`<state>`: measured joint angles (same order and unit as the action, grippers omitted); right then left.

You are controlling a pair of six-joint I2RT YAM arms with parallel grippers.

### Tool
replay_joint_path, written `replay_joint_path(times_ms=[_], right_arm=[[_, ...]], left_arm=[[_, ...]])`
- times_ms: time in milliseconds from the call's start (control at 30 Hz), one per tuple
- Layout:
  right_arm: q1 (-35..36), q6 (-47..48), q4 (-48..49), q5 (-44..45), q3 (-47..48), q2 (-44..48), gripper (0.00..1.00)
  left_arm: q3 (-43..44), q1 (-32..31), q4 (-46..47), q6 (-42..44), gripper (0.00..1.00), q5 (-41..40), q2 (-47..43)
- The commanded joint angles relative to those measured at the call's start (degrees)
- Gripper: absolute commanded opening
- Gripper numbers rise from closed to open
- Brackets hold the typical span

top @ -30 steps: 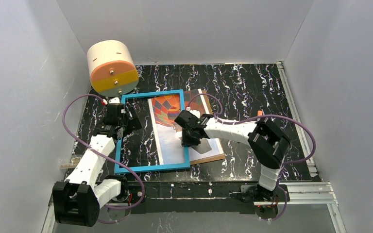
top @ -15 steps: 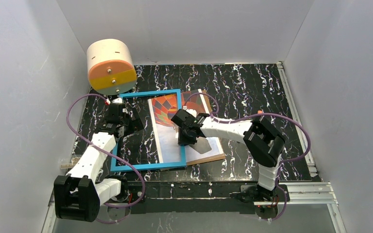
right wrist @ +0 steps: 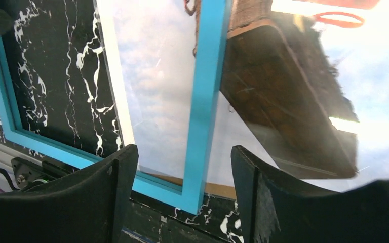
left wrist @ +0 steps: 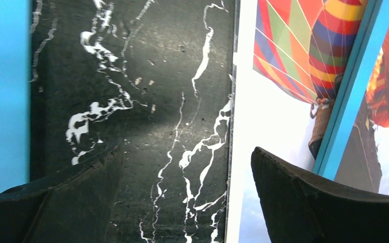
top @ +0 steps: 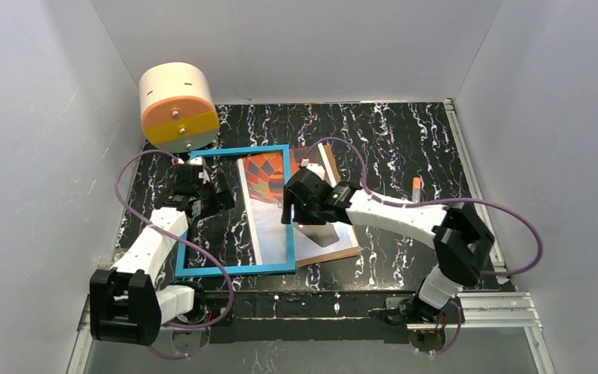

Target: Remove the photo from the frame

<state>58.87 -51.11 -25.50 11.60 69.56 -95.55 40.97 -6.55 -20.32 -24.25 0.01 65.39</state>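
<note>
hot-air balloon photo (top: 269, 226) lying flat, balloon at the far end, thin bright blue frame (top: 233, 269) on top (offset left), its right bar crossing the print

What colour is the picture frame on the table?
Bright blue; the frame shows best in the top external view.

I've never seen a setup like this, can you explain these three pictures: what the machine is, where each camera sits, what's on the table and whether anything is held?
Two white and black robot arms are bolted at the near edge of a black marbled table. One picture looks down from above; the other two come from wrist cameras. On it lie a thin bright blue picture frame, a hot-air balloon photo partly under its right bar, and a brown backing board beneath the photo. A cream and orange cylinder sits back left. The left gripper and right gripper are open; nothing is held.
</note>
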Motion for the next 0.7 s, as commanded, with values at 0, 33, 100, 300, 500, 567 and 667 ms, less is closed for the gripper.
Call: replay_joint_path(times_ms=[0, 33, 100, 300, 500, 567, 667], right_arm=[[-2.6, -0.16, -2.94, 5.11, -4.81, 6.14, 0.77], [-4.15, -0.52, -2.6, 4.13, -6.68, 7.35, 0.77], [-6.68, -1.55, -1.58, 1.58, -10.28, 9.85, 0.77], [-12.96, -4.29, 1.44, -6.01, -20.65, 16.44, 0.77], [-16.56, -6.54, -1.07, -6.23, -27.42, 22.84, 0.78], [-17.75, -6.97, -1.3, -6.34, -29.24, 24.82, 0.78], [-19.19, -7.01, -2.25, -5.91, -30.68, 27.27, 0.79]], left_arm=[[-0.54, -0.18, 1.13, 1.51, 0.93, 7.5, 2.72], [-0.56, -0.48, 1.36, 1.63, 0.93, 8.62, 3.87], [-0.51, -1.24, 1.68, 1.9, 0.92, 10.52, 5.56], [-0.47, -5.2, 2.11, 2.34, 0.91, 14.81, 10.63], [0.16, -7.86, 1.35, 2.6, 0.91, 15.66, 15.55], [0.48, -8.31, 0.84, 2.79, 0.9, 15.55, 16.72], [0.6, -8.73, 0.54, 2.89, 0.9, 15.46, 17.59]])
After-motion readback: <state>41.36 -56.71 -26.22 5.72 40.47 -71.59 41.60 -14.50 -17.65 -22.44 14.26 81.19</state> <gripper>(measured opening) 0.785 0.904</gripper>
